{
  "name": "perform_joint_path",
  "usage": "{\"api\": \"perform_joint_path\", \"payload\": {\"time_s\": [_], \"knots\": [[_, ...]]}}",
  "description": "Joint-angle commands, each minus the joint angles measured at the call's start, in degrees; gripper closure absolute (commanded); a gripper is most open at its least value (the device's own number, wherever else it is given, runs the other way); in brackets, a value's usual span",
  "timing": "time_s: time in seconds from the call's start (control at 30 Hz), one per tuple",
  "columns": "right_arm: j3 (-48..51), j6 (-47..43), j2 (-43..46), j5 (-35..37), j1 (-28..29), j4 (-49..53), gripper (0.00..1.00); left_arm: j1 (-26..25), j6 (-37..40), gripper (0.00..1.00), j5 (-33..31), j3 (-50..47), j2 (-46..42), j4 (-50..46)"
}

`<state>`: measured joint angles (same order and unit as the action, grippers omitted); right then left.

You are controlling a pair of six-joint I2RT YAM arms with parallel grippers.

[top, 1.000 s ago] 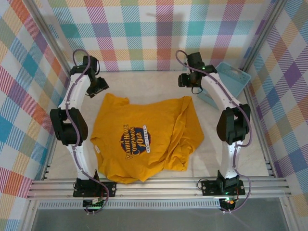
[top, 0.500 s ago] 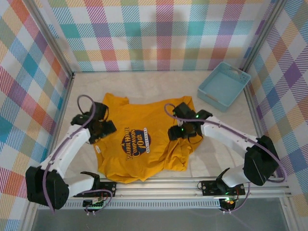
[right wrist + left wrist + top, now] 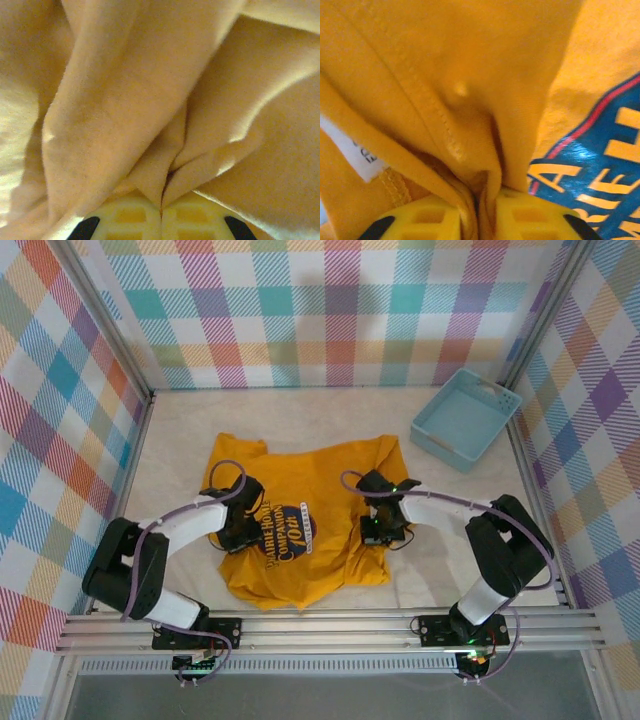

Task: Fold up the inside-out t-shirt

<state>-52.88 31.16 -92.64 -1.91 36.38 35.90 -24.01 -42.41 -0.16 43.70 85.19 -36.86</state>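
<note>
Both my claws are down on the t-shirt (image 3: pixel 300 475), which lies rumpled in the middle of the desk (image 3: pixel 330 412), lettered face up. My left claw (image 3: pixel 240 528) is clamped on a fold of cloth just left of the lettering (image 3: pixel 283 532), with a stitched seam and a white tag (image 3: pixel 355 152) beside the pinch; my right claw (image 3: pixel 378 532) is clamped tight on a bunched ridge at the shirt's right side. So the shirt spans between my two grips; the line from claw to claw runs along its length, with cloth lying both beyond it and nearer my bases. I judge the next pull should go outward, each claw to its own side, evenly; the basket (image 3: pixel 462 418) sits well apart, far right.
</note>
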Motion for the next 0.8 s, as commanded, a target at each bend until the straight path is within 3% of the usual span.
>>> {"api": "perform_joint_path", "payload": {"time_s": [0.0,0.13,0.23,0.27,0.37,0.5,0.63,0.77], "knots": [[-3.29,-3.41,1.08,2.40,-8.56,-2.93,1.00,-0.77,0.61,0.88,2.51,3.75,4.18,6.44],[-11.59,-9.73,-1.36,7.93,-13.15,0.47,0.99,-0.82,1.88,0.97,3.86,12.42,7.59,5.36],[-15.70,-12.43,0.14,9.71,-12.67,3.77,0.63,-0.86,2.53,0.99,1.91,17.00,7.18,2.35],[-15.57,-13.17,1.98,10.43,-11.48,4.24,0.55,-0.86,2.65,0.99,1.15,17.64,6.77,1.62],[-12.77,-15.79,8.77,11.50,-3.60,3.65,0.42,-0.86,2.99,0.99,0.41,17.78,6.01,0.72],[-8.65,-14.06,13.24,10.77,10.59,1.96,0.34,-0.86,2.70,0.99,1.52,17.04,6.34,1.65],[-4.86,-9.68,11.08,8.76,19.93,-4.29,0.31,-0.86,2.60,0.99,1.41,17.34,7.06,1.90],[-3.91,-9.09,5.55,13.62,24.59,-6.60,0.29,-0.86,2.64,0.99,1.53,18.17,7.44,1.70]]}}
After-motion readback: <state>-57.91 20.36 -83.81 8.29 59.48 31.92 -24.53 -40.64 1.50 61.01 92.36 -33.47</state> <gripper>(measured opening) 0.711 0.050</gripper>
